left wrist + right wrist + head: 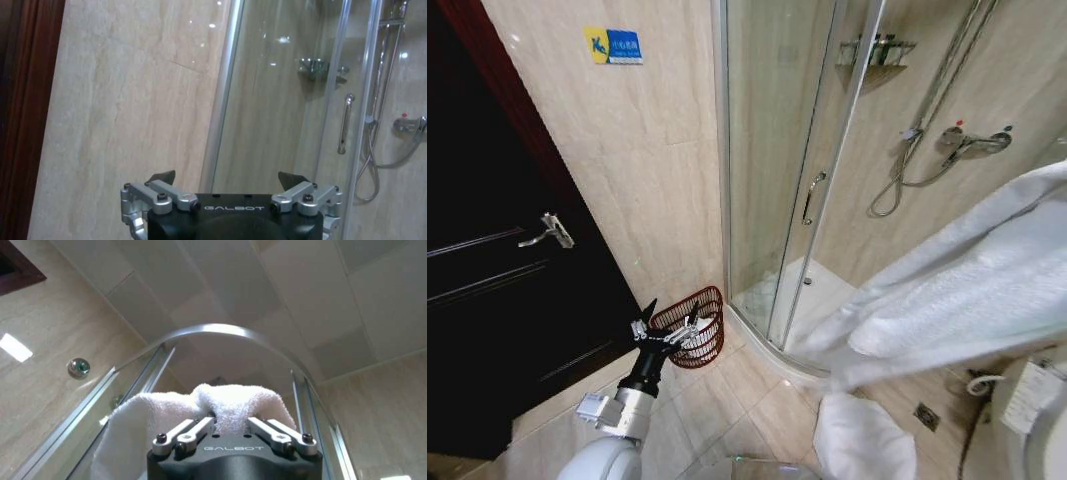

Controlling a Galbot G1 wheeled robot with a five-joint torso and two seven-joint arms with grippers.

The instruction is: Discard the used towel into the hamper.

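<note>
Holding big white fluffy towel pinched tight in right gripper, high near shower glass. Left gripper wide, empty, by small red-brown wire hamper on floor. Long towel could snag or flop outside rim.

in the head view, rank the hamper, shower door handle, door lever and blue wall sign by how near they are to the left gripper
1. Hamper: right beside the open left gripper, on the floor by the shower.
2. Door lever: up on the dark door, toward the robot's left.
3. Shower door handle: on the glass door, to the right; close to the lever in rank.
4. Blue wall sign: high on the tiled wall.
</note>
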